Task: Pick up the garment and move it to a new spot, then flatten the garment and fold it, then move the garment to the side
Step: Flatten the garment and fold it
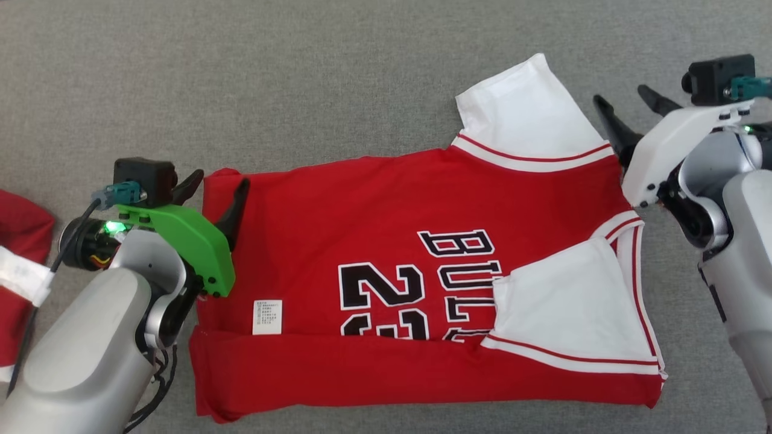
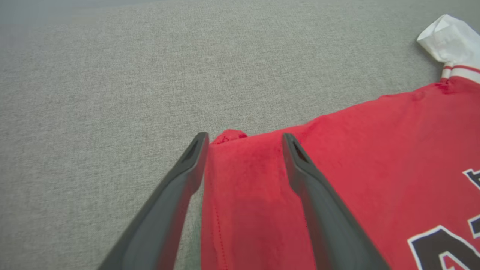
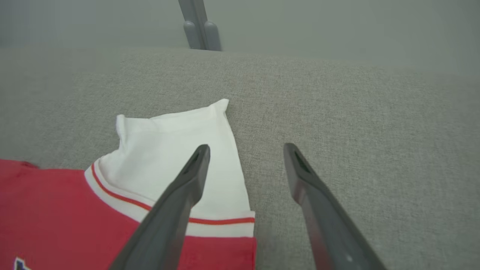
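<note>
Open-jawed, empty at left gripper (image 1: 218, 184) and right gripper (image 1: 621, 96); could snag corner of red white-sleeved fabric jersey (image 1: 374, 211) when lifting away, spoiling the fold.

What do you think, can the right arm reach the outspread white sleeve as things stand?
Probably yes. The right claw stands open right beside the white sleeve, with just grey surface between them; nothing looks to be in the way.
</note>
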Available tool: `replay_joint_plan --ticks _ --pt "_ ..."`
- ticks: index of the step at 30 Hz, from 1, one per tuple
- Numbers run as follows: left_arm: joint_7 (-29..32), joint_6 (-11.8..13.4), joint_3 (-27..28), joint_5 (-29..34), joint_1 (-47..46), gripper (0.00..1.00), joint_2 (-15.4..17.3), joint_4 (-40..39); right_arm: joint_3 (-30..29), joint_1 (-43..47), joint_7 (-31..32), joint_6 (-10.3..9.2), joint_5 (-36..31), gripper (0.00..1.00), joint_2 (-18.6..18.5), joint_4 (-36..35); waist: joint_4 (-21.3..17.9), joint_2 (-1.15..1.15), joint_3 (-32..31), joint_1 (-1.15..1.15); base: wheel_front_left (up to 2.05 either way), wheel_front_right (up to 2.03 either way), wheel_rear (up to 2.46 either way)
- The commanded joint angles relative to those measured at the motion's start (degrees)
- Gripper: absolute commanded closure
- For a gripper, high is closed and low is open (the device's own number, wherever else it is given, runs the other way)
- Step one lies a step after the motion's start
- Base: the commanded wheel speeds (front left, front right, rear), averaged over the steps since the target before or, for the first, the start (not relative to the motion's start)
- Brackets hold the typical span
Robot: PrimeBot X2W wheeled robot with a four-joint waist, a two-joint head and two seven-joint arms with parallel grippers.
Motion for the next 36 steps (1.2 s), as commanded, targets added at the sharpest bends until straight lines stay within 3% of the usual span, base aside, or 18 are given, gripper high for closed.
replay_joint_plan --ticks 1,12,23,24,25,26,27,28,29,30,36 --pt "-0.33 -0.49 -0.11 0.30 -1.71 0.00 -0.44 0.94 1.01 -2.27 -0.36 0.00 0.53 0.00 -0.41 1.31 2.57 0.00 4.34 0.00 0.00 0.00 0.00" --pt "-1.99 -2.86 -1.45 1.30 -7.12 0.00 -3.57 5.27 8.63 -16.24 -0.10 0.00 3.34 0.00 -0.87 14.65 5.64 0.00 8.09 0.00 0.00 0.00 0.00" --pt "-1.87 -4.18 -2.31 0.48 -7.88 0.00 -4.59 8.08 12.68 -21.99 -1.63 0.00 4.62 0.00 0.32 24.05 6.09 0.00 8.92 0.00 0.00 0.00 0.00" --pt "-1.68 -4.33 -2.40 0.45 -8.01 0.00 -4.63 8.43 13.31 -22.33 -1.51 0.00 4.83 0.16 0.38 24.49 6.02 0.00 8.97 0.00 0.00 0.00 0.00" --pt "-1.71 -4.53 -2.44 0.36 -8.19 0.00 -4.68 8.67 13.85 -22.49 -1.42 0.00 5.20 0.41 0.50 24.72 5.95 0.00 9.01 0.00 0.00 0.00 0.00" --pt "-1.96 -4.79 -2.33 0.12 -8.35 0.00 -4.80 8.88 14.48 -22.70 -1.40 0.00 5.61 0.56 0.55 25.01 5.86 0.00 9.04 0.00 0.00 0.00 0.00" --pt "-1.66 -5.16 -2.40 -0.11 -8.34 0.00 -4.85 9.15 14.87 -22.92 -1.51 0.00 5.93 0.62 0.51 25.20 5.77 0.00 9.06 0.00 0.00 0.00 0.00" --pt "-1.37 -5.47 -2.55 -0.33 -8.40 0.07 -4.83 9.40 15.38 -23.17 -1.81 0.00 6.33 0.84 0.45 25.42 5.65 0.00 9.07 0.00 0.00 0.00 0.00" --pt "-1.18 -5.67 -2.58 -0.54 -8.50 0.61 -4.87 9.63 15.76 -23.29 -2.13 -0.01 6.79 1.00 0.40 25.62 5.51 0.00 9.01 0.00 0.00 0.00 0.00" --pt "-1.18 -5.79 -2.61 -0.56 -8.56 1.00 -4.82 9.76 16.02 -23.44 -2.79 -0.01 7.13 1.00 0.34 25.72 5.40 0.00 8.90 0.00 0.00 0.00 0.00" --pt "-2.62 -5.64 -1.41 -1.12 -8.17 1.00 -3.58 10.17 17.25 -23.97 -7.58 -0.03 8.55 1.00 0.40 27.05 4.52 0.00 7.12 0.00 0.00 0.00 0.00"
